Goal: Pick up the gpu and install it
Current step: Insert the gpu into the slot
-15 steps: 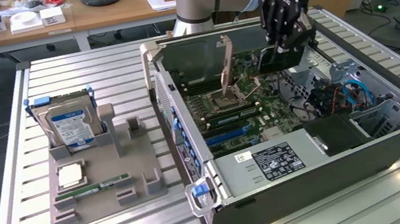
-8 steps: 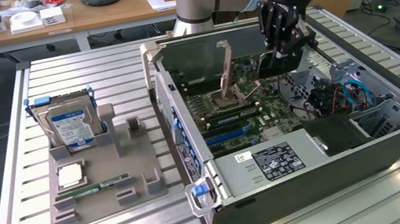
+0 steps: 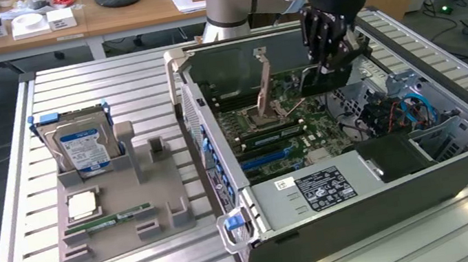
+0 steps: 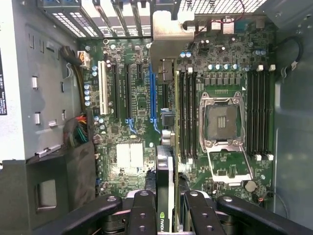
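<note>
PC case (image 3: pixel 353 183) lies on its side, open face up, below gripper (image 3: pixel 330 54), so access is vertical. Mobo (image 4: pixel 132 112) sits directly under the fingers. Gpu (image 4: pixel 165 164) is pinched edge-on betw. the jaws, hanging beneath them, not yet seated. Card runs approx. parallel w/ blue slot (image 4: pixel 153 93) just beside it, judged as alignment for straight-down insertion
</note>
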Robot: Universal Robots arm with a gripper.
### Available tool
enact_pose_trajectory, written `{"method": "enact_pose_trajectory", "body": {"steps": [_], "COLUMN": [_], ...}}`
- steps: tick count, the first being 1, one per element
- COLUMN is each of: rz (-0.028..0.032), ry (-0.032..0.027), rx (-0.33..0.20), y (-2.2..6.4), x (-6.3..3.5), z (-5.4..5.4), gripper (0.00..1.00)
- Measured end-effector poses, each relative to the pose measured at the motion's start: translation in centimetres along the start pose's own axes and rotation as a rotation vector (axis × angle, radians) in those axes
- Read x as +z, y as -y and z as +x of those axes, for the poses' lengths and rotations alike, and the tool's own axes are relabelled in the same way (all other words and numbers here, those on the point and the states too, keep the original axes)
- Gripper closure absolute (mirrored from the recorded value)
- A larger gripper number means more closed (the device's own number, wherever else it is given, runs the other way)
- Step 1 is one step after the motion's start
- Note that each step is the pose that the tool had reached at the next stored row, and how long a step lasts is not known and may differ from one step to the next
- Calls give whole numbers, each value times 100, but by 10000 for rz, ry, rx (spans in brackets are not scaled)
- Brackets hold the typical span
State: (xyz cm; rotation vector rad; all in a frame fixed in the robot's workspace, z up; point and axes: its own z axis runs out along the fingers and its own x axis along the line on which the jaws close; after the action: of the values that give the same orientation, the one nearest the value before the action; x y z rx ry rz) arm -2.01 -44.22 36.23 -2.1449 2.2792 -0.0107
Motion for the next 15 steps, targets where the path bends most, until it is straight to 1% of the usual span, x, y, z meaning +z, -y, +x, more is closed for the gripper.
{"method": "enact_pose_trajectory", "body": {"steps": [4,15], "rz": [0,0], "ry": [-1,-1], "rx": [0,0], "y": [-2,-4], "x": [40,55], "z": [0,1], "gripper": [73,73]}}
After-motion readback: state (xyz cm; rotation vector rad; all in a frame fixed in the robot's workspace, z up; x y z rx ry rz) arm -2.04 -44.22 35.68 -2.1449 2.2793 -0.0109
